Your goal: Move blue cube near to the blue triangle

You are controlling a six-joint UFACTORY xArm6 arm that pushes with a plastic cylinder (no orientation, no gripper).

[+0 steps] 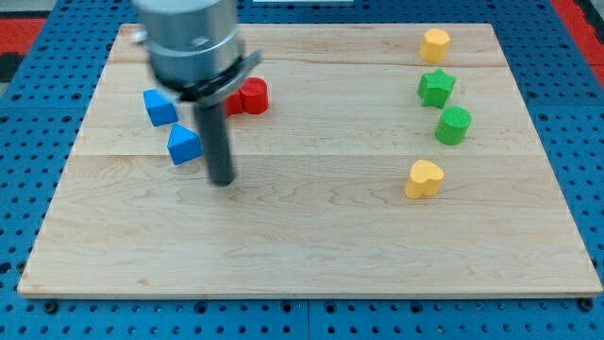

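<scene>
The blue cube (159,107) sits on the wooden board (311,236) at the view's left. The blue triangle (183,144) lies just below and to the right of it, a small gap between them. My tip (223,180) rests on the board just right of and slightly below the blue triangle, not touching it. The rod rises from there to the arm's grey body at the view's top.
A red cylinder (254,96) stands right of the rod, with another red block (233,104) partly hidden behind the rod. At the view's right are a yellow block (435,44), a green star (436,88), a green cylinder (453,125) and a yellow heart (424,178).
</scene>
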